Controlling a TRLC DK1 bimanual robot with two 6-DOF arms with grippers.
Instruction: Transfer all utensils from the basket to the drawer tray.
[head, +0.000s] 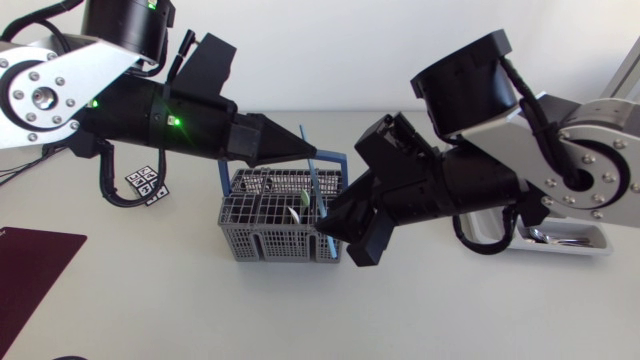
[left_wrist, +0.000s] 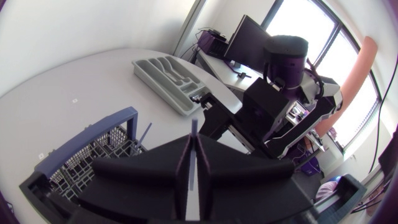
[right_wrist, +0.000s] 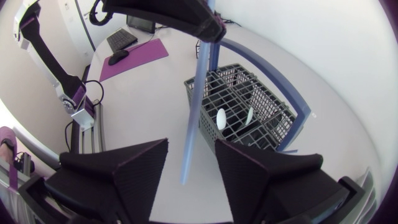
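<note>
utensil (right_wrist: 194, 99) seemingly upright | left claw (left_wrist: 194, 142) pinches top | right claw (right_wrist: 191, 150) spread round bottom

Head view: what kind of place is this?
Probably a robotics lab test bench, not a kitchen: a bare white table with a fiducial tag on it, and a cutlery basket and drawer tray staged as props.
</note>
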